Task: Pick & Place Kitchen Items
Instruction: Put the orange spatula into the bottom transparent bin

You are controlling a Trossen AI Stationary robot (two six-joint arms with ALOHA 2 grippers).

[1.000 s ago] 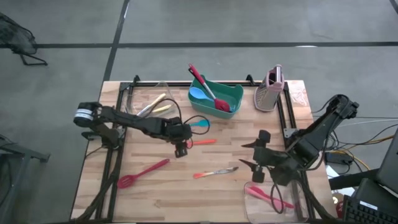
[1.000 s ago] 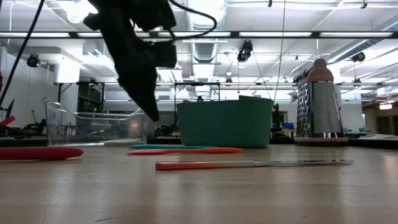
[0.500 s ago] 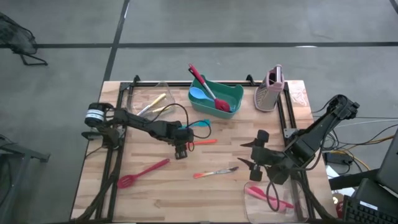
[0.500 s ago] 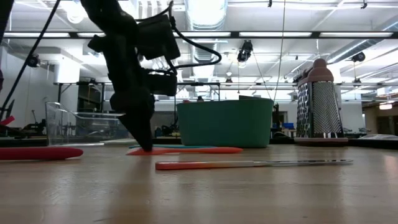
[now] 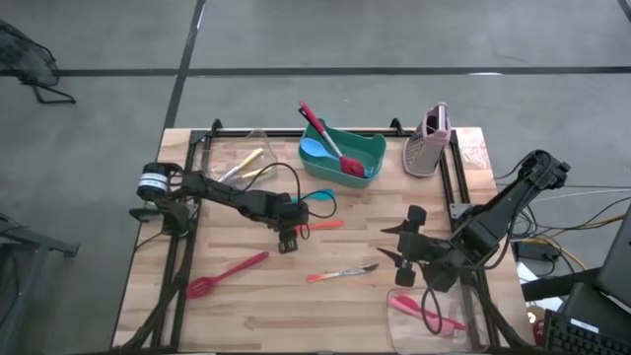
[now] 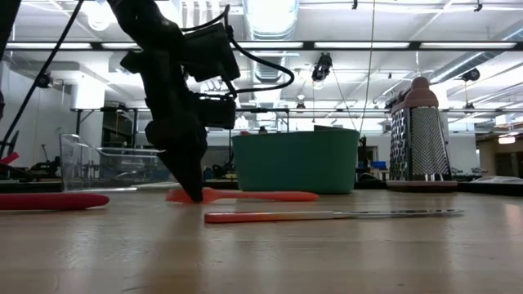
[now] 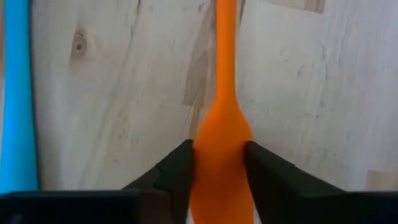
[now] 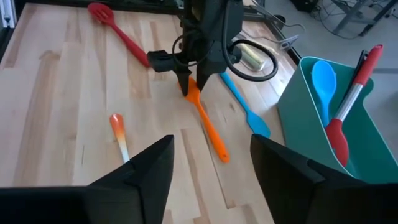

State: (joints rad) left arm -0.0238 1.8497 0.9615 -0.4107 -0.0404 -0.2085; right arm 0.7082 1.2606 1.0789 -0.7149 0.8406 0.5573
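Between the left gripper's (image 5: 287,235) two dark fingers (image 7: 176,169) sits the broad end of the orange spatula (image 7: 222,149), and both pads press against its sides, so that's a clamp on it right at the tabletop. Its thin handle runs straight away from the fingertips across the pale wooden table (image 5: 246,306), and the low view shows the spatula (image 6: 245,196) lying flat on the wood with the gripper (image 6: 193,189) standing down on one end. Just off to one side of those fingers lies a blue spatula (image 7: 15,93), parallel to the orange one and not touching it.

Over on the right arm, the right gripper (image 5: 402,247) hangs with its fingers (image 8: 146,171) spread wide apart, nothing between them. Ahead of those fingertips lies a metal utensil with an orange-to-yellow handle (image 8: 120,135), and farther out a red slotted spoon (image 8: 118,32). Off to the side of the right fingers stands the green bin (image 8: 323,124), holding a light blue spoon (image 8: 323,79) and a red spatula (image 8: 348,106) propped upright.
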